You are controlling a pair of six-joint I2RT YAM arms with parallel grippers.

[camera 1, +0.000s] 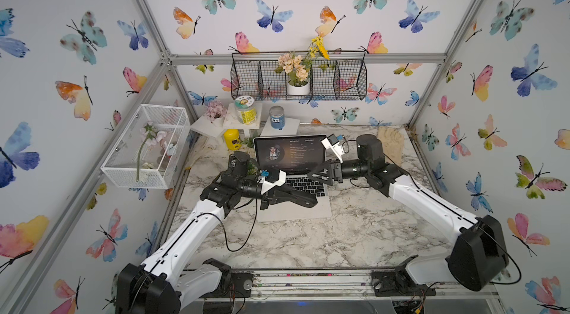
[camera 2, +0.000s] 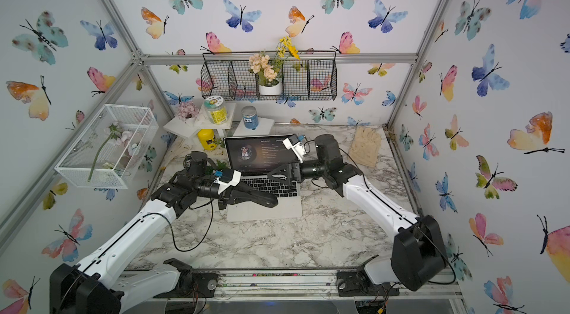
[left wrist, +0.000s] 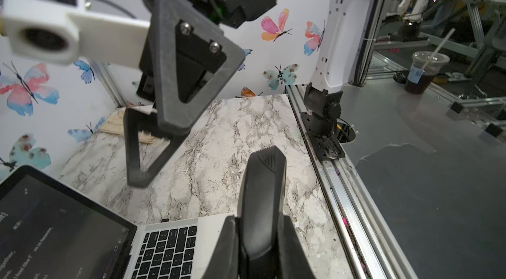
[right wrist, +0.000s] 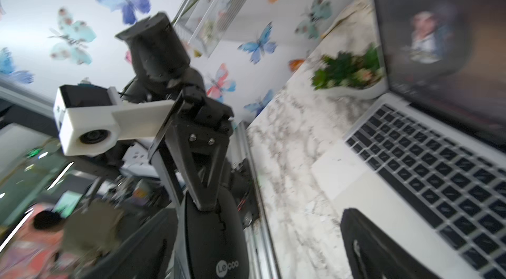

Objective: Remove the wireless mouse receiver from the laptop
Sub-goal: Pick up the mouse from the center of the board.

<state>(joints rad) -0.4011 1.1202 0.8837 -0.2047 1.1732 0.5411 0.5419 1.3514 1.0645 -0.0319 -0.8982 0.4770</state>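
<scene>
Black and tiny, the wireless mouse receiver sits plugged into the laptop's 3 o'clock edge near the hinge, a stub barely proud of the silver casing. Its long axis runs straight out toward 3 o'clock, level with the table. In both top views I can't see it, because my right pincer hangs over that spot. That pincer is spread wide and empty, tips aimed toward 9 o'clock, with the stub just below it. My left pincer is clamped on the black mouse over the trackpad, so I judge the pull belongs to the right arm.
</scene>
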